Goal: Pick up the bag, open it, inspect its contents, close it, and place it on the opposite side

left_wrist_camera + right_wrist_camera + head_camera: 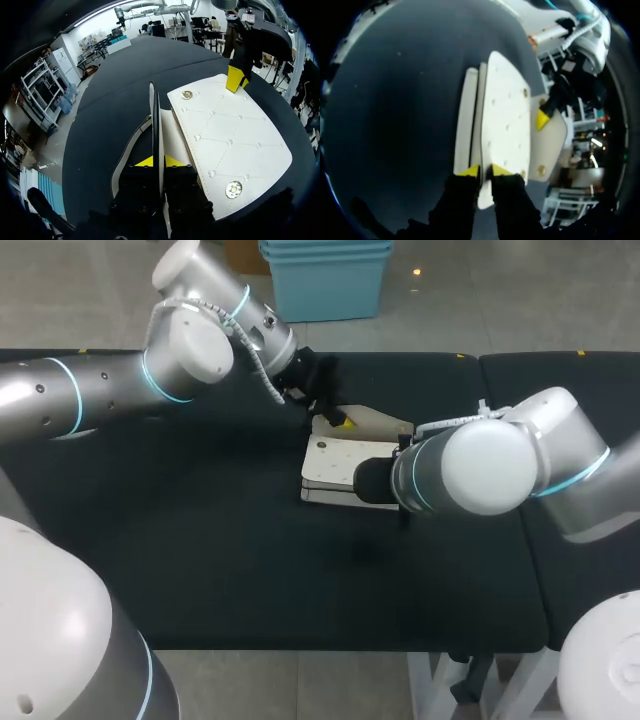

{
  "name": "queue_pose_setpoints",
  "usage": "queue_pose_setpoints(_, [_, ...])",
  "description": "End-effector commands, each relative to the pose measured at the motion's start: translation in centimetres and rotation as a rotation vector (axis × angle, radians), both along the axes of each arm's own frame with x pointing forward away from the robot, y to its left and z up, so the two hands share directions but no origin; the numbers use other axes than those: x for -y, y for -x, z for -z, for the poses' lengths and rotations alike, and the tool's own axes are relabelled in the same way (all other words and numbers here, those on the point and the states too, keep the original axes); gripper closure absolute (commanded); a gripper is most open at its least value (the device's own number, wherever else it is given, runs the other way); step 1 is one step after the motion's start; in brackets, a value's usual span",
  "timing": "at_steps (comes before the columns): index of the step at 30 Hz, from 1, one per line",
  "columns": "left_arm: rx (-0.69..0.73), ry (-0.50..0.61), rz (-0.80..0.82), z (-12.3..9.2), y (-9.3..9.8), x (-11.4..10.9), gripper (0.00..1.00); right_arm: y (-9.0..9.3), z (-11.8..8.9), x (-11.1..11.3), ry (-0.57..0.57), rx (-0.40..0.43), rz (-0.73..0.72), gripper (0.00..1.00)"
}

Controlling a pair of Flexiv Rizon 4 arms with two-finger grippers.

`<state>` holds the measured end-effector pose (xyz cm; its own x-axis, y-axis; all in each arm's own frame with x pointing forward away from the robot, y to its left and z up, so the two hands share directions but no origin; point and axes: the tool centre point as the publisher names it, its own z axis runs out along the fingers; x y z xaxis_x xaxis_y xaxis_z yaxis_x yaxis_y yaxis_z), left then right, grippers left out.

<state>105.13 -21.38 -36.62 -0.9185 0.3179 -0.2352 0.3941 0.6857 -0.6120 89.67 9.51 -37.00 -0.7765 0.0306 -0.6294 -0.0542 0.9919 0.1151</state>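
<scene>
A white quilted bag (338, 462) lies flat in the middle of the black table, with a beige panel (382, 421) showing at its far side. My left gripper (343, 421) comes down at the bag's far edge. In the left wrist view it (158, 161) is shut on a thin upright white edge of the bag (155, 115), next to the snap-studded flap (230, 150). My right gripper (485, 171) pinches the flap's edge (505, 115) from the opposite end. Its wrist hides it in the head view. Each wrist view shows the other arm's yellow fingertip (234, 79) (542, 119) at the bag.
The black table (200, 540) stretches wide to the left of the bag and toward the front edge. A seam (482, 365) joins a second black table on the right, under my right arm (490, 465).
</scene>
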Motion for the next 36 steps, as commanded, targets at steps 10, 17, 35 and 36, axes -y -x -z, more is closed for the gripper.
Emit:
queue_pose_setpoints(10, [-0.005,0.004,0.007,0.2,-0.4,0.0,1.0,2.7,-5.0,0.7,0.008,-0.002,0.027,0.0])
queue_pose_setpoints(17, [-0.005,0.004,0.007,0.2,-0.4,0.0,1.0,1.9,-7.7,0.5,-0.011,0.01,0.017,0.26])
queue_pose_setpoints(35, [-0.028,-0.034,-0.209,-6.6,0.6,-0.7,1.0,-0.8,-11.4,0.8,0.041,-0.025,0.041,1.0])
queue_pose_setpoints(36, [-0.027,-0.027,-0.202,-6.9,0.7,-0.7,1.0,-0.9,-11.6,0.8,0.042,-0.024,0.043,1.0])
